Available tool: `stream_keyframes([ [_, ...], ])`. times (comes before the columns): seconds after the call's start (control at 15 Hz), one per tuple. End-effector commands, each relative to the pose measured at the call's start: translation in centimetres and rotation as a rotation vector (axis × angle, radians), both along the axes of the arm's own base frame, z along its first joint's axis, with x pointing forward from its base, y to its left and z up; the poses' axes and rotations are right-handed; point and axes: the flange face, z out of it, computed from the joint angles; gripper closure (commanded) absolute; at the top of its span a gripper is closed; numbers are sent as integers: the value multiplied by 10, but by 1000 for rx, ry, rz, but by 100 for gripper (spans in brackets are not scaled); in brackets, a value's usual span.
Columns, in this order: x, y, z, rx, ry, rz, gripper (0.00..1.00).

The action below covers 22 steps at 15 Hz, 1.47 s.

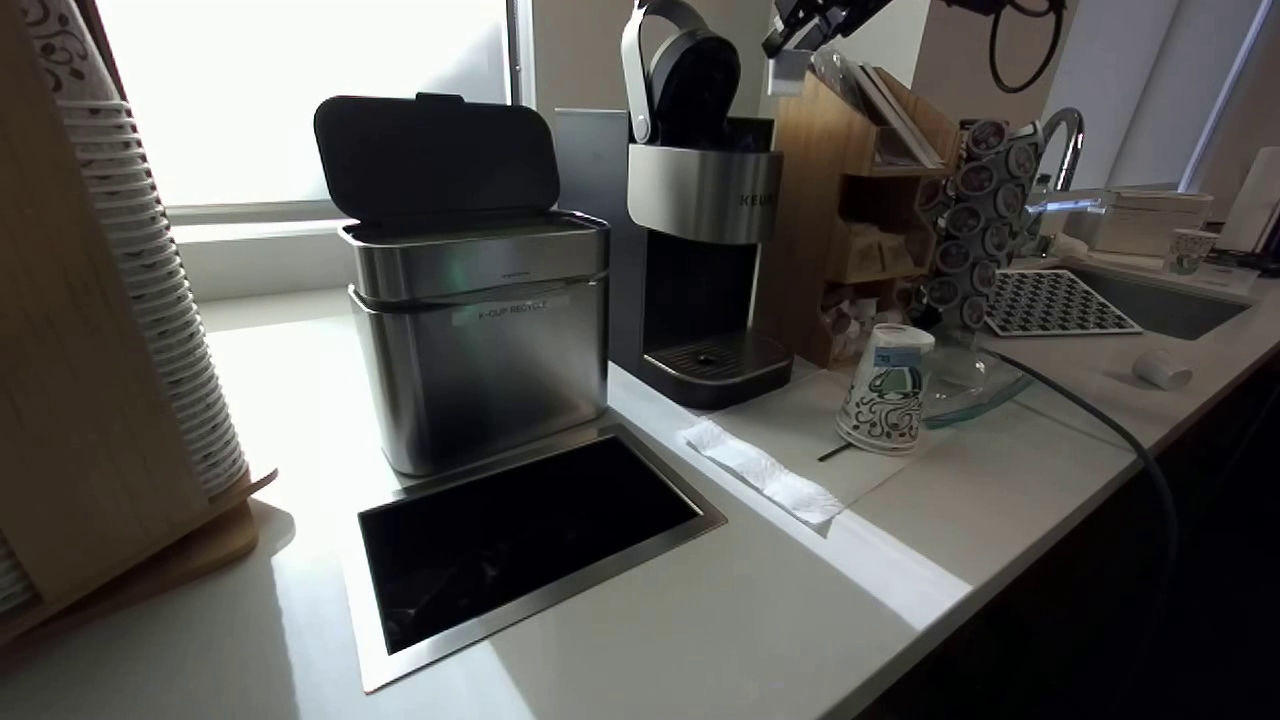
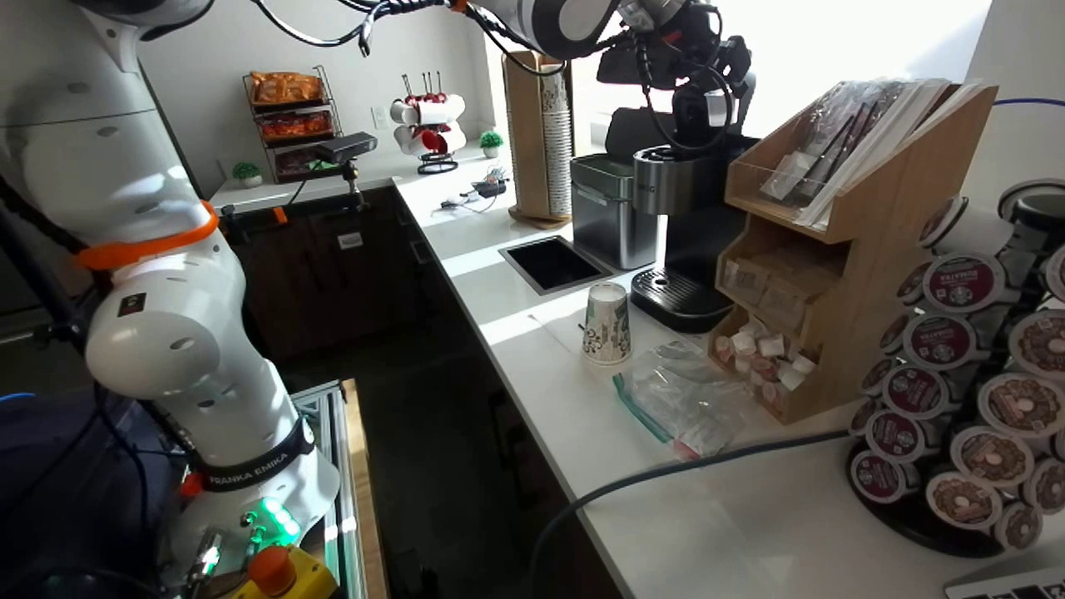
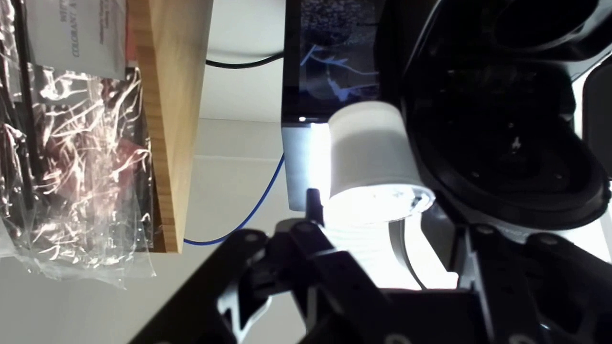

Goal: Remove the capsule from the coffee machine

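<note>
The coffee machine (image 1: 705,190) is silver with a black base, and its black lid (image 1: 693,85) and silver handle are raised. It also shows in an exterior view (image 2: 657,183) and, as dark parts on the right, in the wrist view (image 3: 511,148). My gripper (image 3: 377,210) is shut on a white capsule (image 3: 370,148), one finger on each side. The capsule is in the air beside the machine's top. In an exterior view the capsule (image 1: 789,72) hangs under the gripper (image 1: 795,45), right of the lid. In an exterior view it (image 2: 715,108) is partly hidden by the gripper.
A steel bin (image 1: 490,370) with a raised black lid stands beside the machine, behind a counter opening (image 1: 540,530). A wooden organizer (image 2: 907,274) stands on the machine's other side. A paper cup (image 2: 607,324), plastic bag (image 2: 686,399) and capsule carousel (image 2: 957,399) are on the counter.
</note>
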Motion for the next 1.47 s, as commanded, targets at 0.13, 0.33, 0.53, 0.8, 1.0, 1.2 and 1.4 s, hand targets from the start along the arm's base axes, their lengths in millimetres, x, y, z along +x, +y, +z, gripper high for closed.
stream_keyframes([
  [0.13, 23, -11, 5, 42, 19, -31, 71],
  [0.33, 32, -13, 8, 53, 2, -34, 71],
  [0.53, 41, -15, 7, 66, 3, -38, 71],
  [0.8, 51, -18, 4, 71, 10, -44, 71],
  [1.0, 57, -19, 1, 73, 26, -41, 71],
  [1.2, 64, -19, -2, 68, 38, -37, 71],
  [1.4, 71, -17, -7, 66, 52, -31, 71],
])
